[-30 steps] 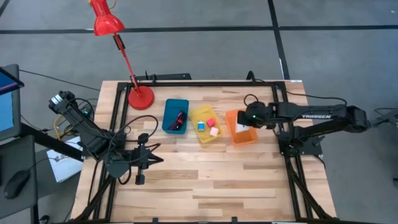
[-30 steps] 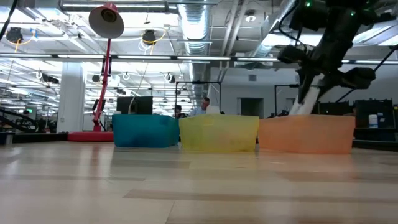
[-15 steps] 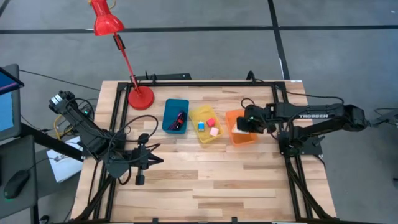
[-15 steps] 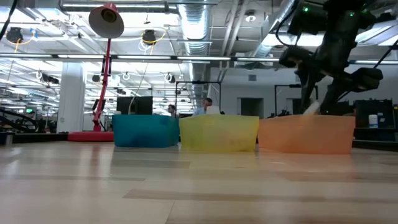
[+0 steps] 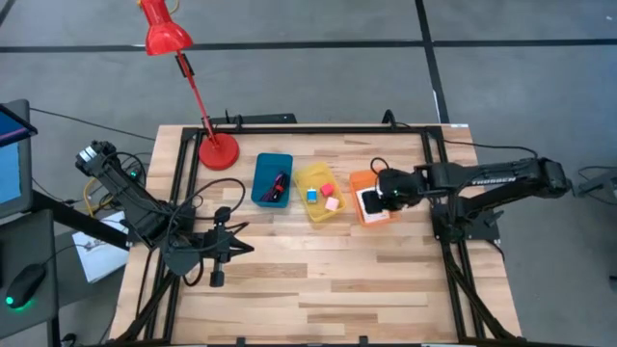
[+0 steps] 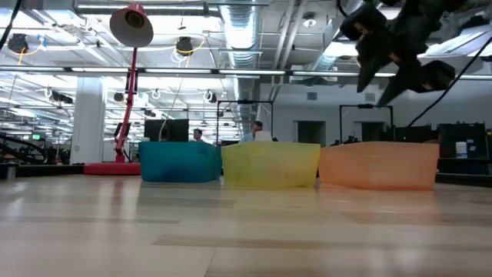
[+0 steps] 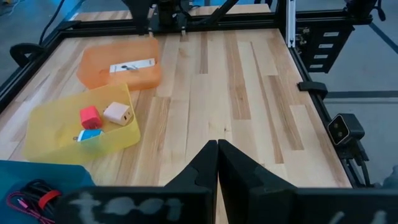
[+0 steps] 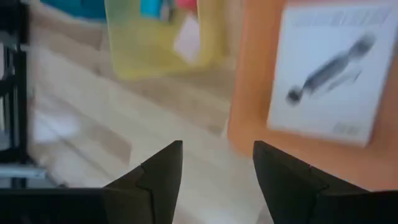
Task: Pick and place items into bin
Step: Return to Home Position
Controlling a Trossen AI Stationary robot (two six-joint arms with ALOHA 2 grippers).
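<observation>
The white card with a black mark (image 8: 329,81) lies flat on the floor of the orange bin (image 5: 357,183), and the left wrist view shows the card (image 7: 132,65) too. My right gripper (image 8: 217,162) hovers open above that bin's near side, touching nothing; in the low view the right gripper (image 6: 377,77) stands well above the rim. The yellow bin (image 5: 322,193) holds pink, red and light-blue blocks (image 7: 99,119). The blue bin (image 5: 273,179) holds the dark red cord (image 7: 31,198) and a black-and-red piece. My left gripper (image 7: 217,149) waits shut over the table's left side.
The three bins stand side by side along the table's far half. A red desk lamp (image 5: 218,151) stands at the far left corner. Bare wood stretches across the near half of the table (image 5: 328,280). A black frame rail (image 5: 439,193) runs along the right side.
My right gripper lowered the white card into the orange bin, let it go, then rose and drew a little toward the near edge. The card, which hung upright from the fingers, now lies flat in the bin.
</observation>
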